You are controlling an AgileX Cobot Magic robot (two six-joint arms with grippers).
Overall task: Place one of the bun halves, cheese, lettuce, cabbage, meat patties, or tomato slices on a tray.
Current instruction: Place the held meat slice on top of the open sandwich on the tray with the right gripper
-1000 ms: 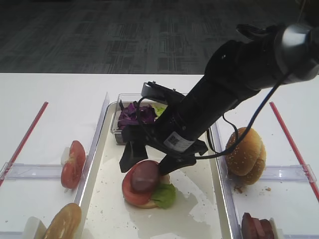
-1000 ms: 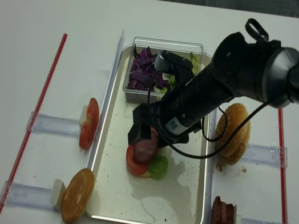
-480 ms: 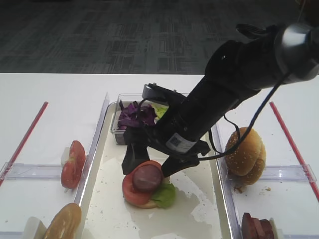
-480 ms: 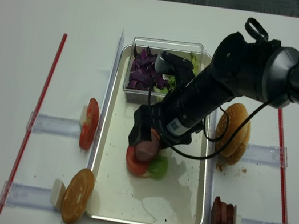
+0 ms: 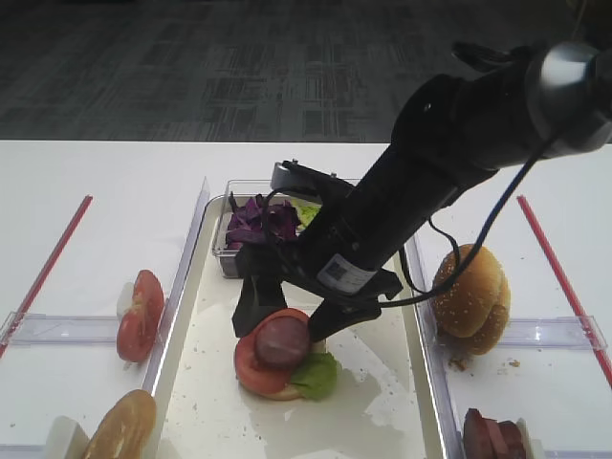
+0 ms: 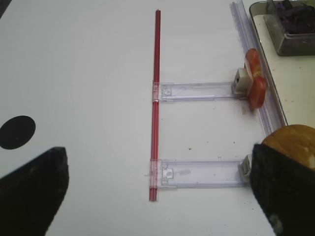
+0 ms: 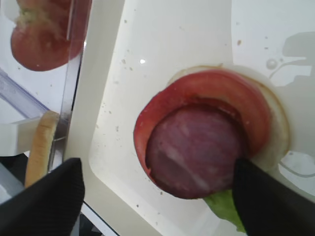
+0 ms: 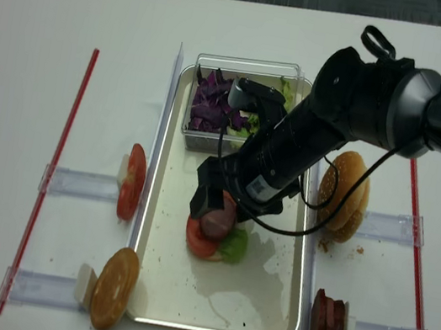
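A white table (image 8: 76,11) is filling both high views, with dark patterned carpet (image 5: 191,67) running behind its far edge. The tray (image 8: 150,285) is lying lengthwise in the middle, its rim metallic and its cream floor speckled with crumbs. A clear box (image 8: 246,65) of purple cabbage (image 8: 210,103) and some green lettuce (image 8: 285,87) is sitting at the tray's far end.

The right gripper (image 5: 289,308) is hovering over the stack near the tray's middle, its fingers spread wide on either side and gripping nothing. In the wrist view a meat patty (image 7: 194,151) is lying on a tomato slice (image 7: 216,93), which is resting on a pale bun half (image 7: 278,132), with a green leaf (image 7: 224,206) poking out at the near side.

Left of the tray, more tomato slices (image 8: 132,182) and a bun half (image 8: 114,287) are standing on edge against clear holders, just beside the tray's rim. On the right, a sesame bun (image 8: 345,195) and a row of patties (image 8: 327,325) are doing the same. Red strips (image 8: 51,178) are marking the outer bounds on both sides.

The near half of the tray is lying open, and wide bare table is stretching left beyond the red strip. The left gripper (image 6: 147,196) is hanging over that left area, its dark fingers apart and holding nothing.
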